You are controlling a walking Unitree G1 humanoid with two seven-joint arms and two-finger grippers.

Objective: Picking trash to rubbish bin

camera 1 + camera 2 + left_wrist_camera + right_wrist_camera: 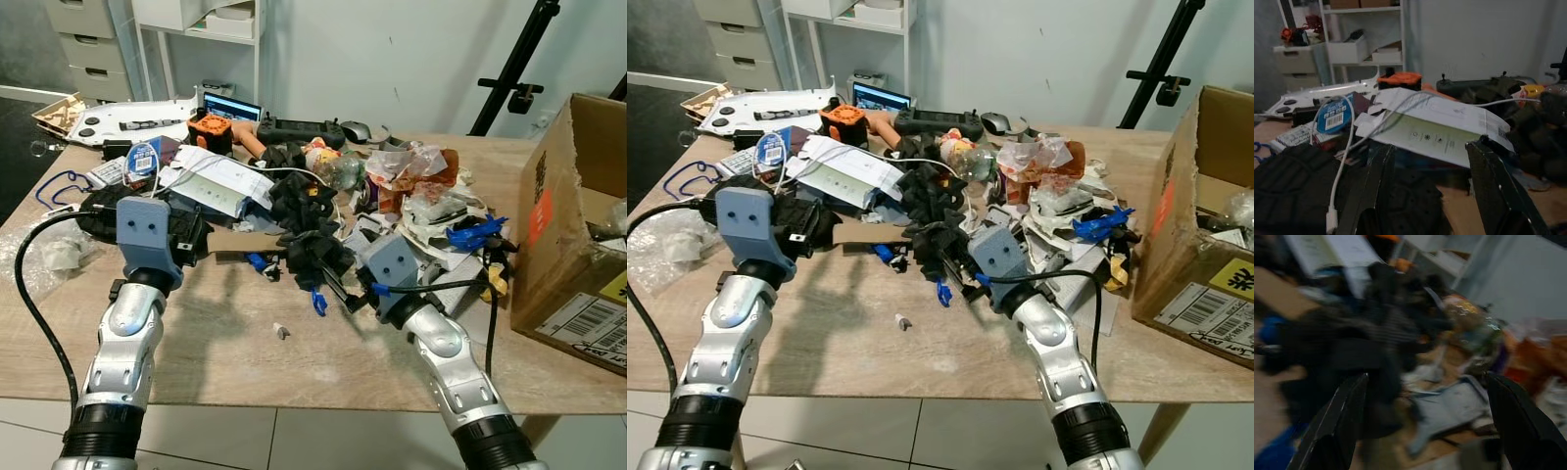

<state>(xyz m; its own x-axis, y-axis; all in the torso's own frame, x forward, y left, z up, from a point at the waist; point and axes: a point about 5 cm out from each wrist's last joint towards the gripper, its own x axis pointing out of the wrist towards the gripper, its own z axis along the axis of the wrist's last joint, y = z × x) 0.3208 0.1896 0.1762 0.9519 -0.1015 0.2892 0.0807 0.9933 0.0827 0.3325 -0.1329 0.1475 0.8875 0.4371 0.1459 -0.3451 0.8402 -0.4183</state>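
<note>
A heap of trash covers the far half of the wooden table (225,343): black foam pieces (304,211), a white printed carton (220,181), crumpled wrappers (416,171) and a blue plastic piece (475,232). An open cardboard box (568,225) stands at the right edge. My left gripper (194,235) is open, well above a black textured mat (1298,181), its fingers (1371,196) facing the white carton (1440,127). My right gripper (321,262) is open at the black foam (1366,333), with nothing held; that view is blurred.
A flat cardboard strip (240,242) lies between the grippers. A small scrap (281,332) sits on the bare near table. A clear plastic bag (54,255) lies at the left edge. A white cable (1342,147) drapes over the mat. Shelves and drawers stand behind.
</note>
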